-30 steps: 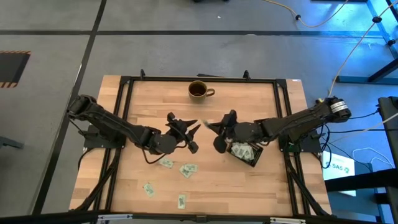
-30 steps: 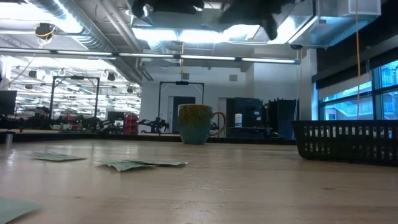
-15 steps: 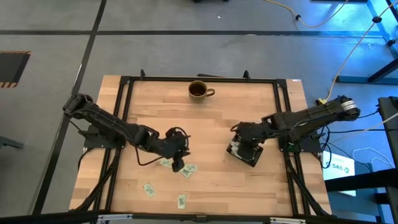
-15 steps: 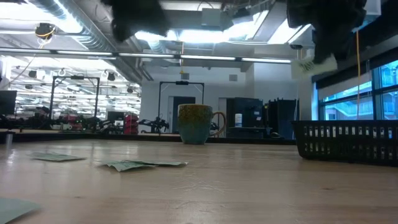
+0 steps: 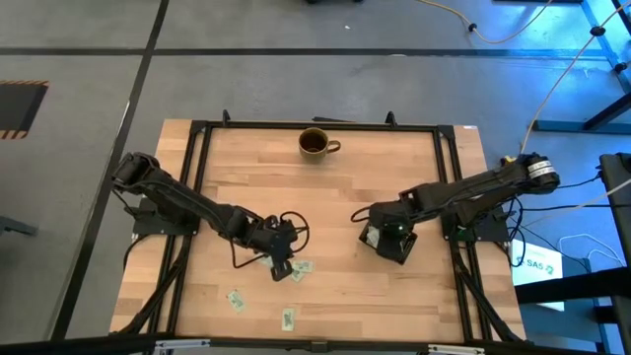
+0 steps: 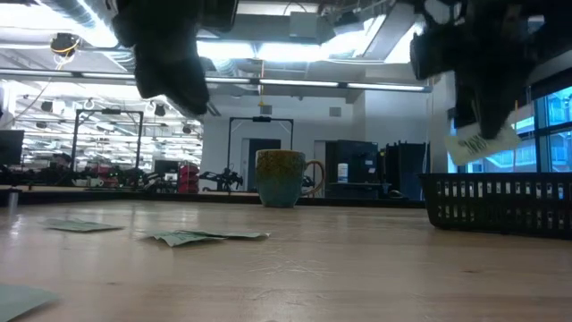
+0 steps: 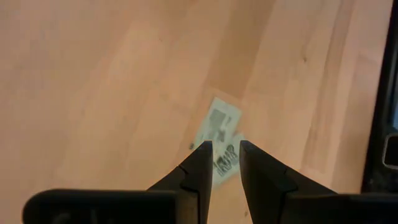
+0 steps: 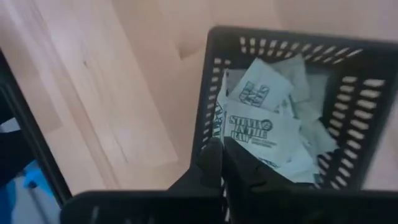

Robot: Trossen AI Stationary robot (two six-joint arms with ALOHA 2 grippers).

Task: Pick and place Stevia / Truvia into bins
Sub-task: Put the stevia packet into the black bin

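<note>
Hanging from right pincer, sachet, above bin

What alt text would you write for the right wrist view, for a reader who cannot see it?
The right gripper, shut on a Stevia sachet, hangs over the black bin, which holds a loose pile of sachets. Bare wooden table lies beside the bin.

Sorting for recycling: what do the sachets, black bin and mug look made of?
Sachets: thin matte printed paper, lying flat. Black bin: likely moulded plastic, its walls slotted. Mug: probably glazed ceramic, with a speckled, slightly glossy surface.
</note>
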